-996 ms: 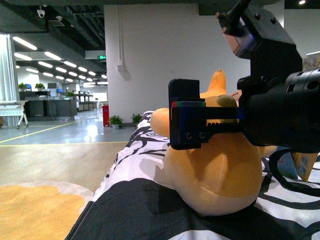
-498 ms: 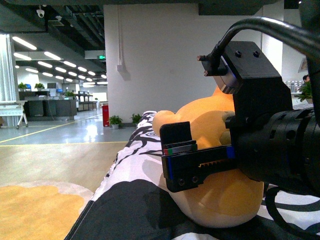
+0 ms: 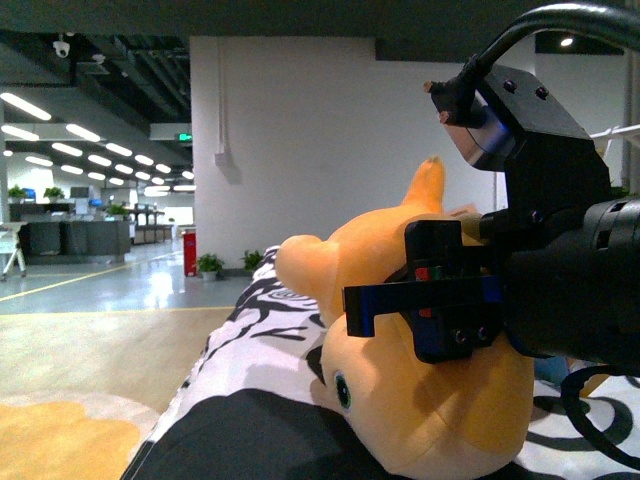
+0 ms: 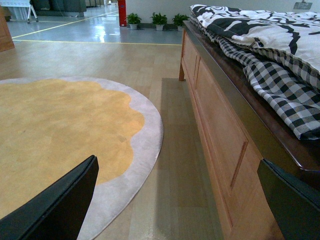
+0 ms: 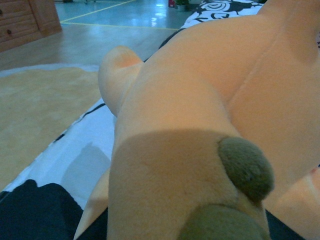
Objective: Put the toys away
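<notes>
R gripper [image 3: 425,298] pressed against plush [image 3: 430,405] on bed [image 3: 250,425]; can't tell if clamped. Task barely begun: lift, carry, stow all still to do.

I am in a big open office hall with a bedroom mock-up inside: a wooden bed [image 4: 220,125] with black-and-white bedding [image 4: 260,30] and a yellow rug [image 4: 55,130]. Beyond are strip lights [image 3: 30,105], distant desks [image 3: 70,238] and potted plants [image 3: 209,264].
</notes>
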You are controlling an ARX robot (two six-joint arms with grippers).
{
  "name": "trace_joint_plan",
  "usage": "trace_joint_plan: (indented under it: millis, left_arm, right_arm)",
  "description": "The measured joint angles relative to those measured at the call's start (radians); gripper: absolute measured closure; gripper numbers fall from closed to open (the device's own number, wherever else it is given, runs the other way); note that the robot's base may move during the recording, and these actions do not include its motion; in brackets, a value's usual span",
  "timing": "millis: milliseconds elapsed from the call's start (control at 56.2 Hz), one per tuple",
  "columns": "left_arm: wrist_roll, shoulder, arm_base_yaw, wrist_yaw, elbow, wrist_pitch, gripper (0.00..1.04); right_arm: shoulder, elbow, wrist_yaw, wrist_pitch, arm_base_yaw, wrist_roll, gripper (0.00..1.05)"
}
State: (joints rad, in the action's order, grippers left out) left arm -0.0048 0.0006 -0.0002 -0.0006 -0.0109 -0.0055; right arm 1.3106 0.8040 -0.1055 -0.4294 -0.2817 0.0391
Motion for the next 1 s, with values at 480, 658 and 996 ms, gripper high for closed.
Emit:
trace_joint_plan:
  millis: [480,658,996]
  left_arm:
    - [0.0,0.0,0.0,0.0,0.0,0.0,0.06]
    - [0.0,0.0,0.0,0.0,0.0,0.0,0.06]
    - [0.0,0.0,0.0,0.0,0.0,0.0,0.06]
  right_arm:
    - [-0.51,-0.23,0.494,0.128,0.492,0.099,0.88]
    - [-0.741,-0.389,0.681,0.122,0.699,0.195,0.88]
    - [-0.993,-0.573,0.624,0.075,0.765,0.242,0.88]
